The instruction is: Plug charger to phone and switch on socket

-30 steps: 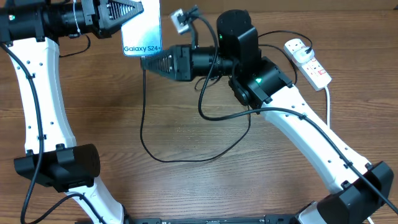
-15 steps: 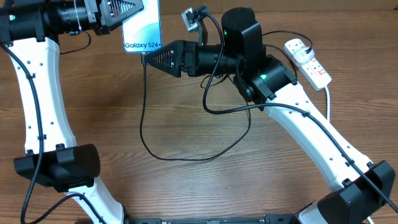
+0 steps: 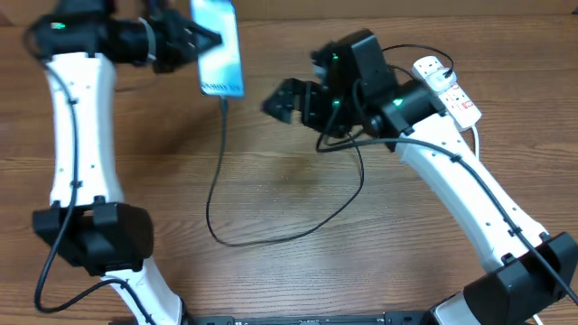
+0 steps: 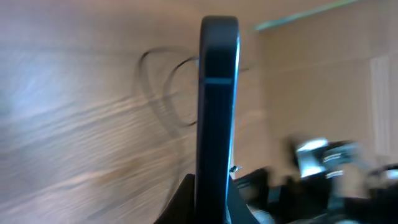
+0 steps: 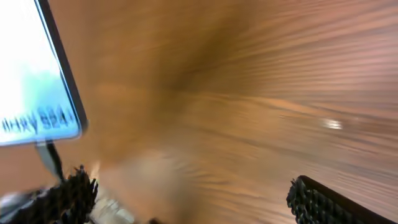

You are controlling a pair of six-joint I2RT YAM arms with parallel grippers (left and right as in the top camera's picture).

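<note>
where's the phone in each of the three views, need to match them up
Overhead: the phone sits at top centre-left, held by the left pincer, with the charger hanging from its lower edge.
Left wrist: it stands edge-on in the middle, a dark vertical slab.
Right wrist: its pale screen fills the upper-left corner, with the cable end just below.
Shared landmark: the wood-grain table, in every view.
</note>
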